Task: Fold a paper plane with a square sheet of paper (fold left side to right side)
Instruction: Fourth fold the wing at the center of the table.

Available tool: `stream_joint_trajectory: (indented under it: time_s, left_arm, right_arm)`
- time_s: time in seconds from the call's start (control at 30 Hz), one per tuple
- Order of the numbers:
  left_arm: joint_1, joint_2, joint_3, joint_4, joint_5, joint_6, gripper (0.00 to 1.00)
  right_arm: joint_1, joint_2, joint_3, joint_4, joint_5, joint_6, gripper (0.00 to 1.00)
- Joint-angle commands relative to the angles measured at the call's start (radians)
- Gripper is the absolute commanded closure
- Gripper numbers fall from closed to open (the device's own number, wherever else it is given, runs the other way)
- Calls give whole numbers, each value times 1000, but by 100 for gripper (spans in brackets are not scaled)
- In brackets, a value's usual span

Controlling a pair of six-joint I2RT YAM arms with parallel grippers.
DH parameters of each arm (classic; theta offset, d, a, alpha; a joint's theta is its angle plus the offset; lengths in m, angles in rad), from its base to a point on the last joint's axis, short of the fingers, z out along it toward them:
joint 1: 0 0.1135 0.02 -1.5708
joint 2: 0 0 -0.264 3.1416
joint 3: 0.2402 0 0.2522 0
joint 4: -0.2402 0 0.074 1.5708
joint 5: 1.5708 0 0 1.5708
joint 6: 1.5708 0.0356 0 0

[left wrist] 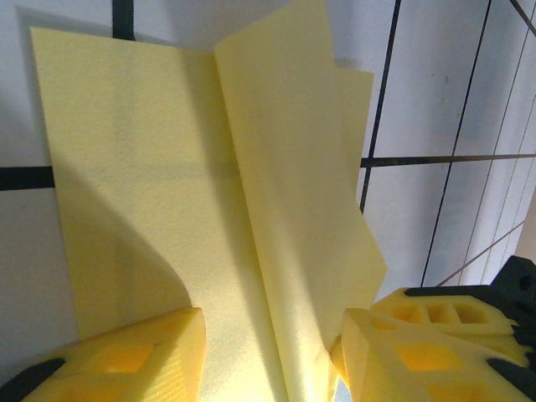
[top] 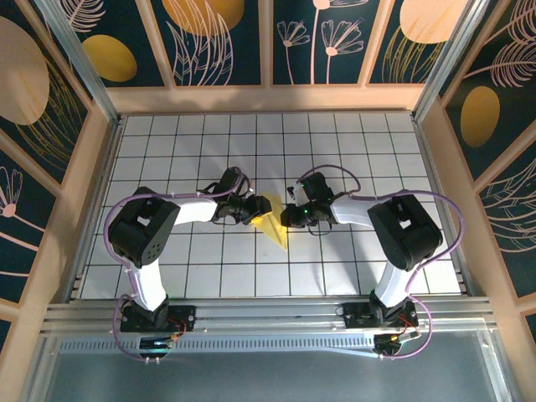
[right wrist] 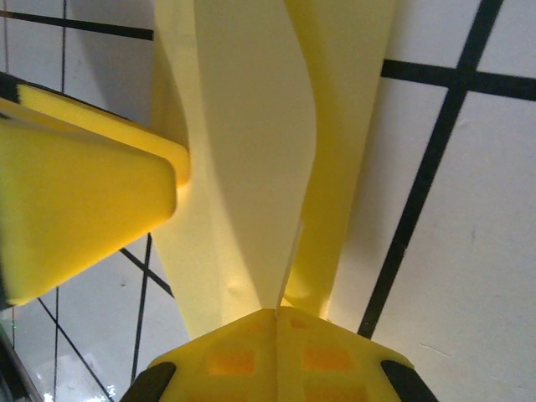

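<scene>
The white gridded table (top: 335, 276) carries everything, and the two arms reach from their bases at 6 o'clock toward its middle, so that both can work on one small thing. The left arm (top: 155, 230) bends in from 9 o'clock and the right arm (top: 402, 226) from 3 o'clock.

Between them, near the centre of the table, lies the yellow paper (top: 273, 223), already a narrow creased shape with its tip toward 5 o'clock. One part lies flat on the tiles and one flap stands up along the crease, I think because the left side is being carried over to the right side.

The left gripper (top: 244, 209) is at 9 o'clock of the paper. Its jaws are about half open, one of its fingers (left wrist: 126, 360) on each side of the crease, clamping nothing; it seems to be there to keep the flat part down.

The right gripper (top: 295, 216) is at 3 o'clock of the paper with its jaws fully together, pinching the edge of the raised flap, which comes up from between them in the right wrist view
</scene>
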Motion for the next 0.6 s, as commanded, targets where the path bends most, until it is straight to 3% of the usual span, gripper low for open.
stream_joint_trajectory:
  time_s: [0.0, 0.57]
  left_arm:
    - [0, 27, -7, -87, -65, 23, 53]
    - [0, 28, -5, -89, -64, 23, 53]
  right_arm:
    - [-9, 18, 15, -26, 24, -20, 100]
    - [-9, 34, 29, -39, 47, -24, 100]
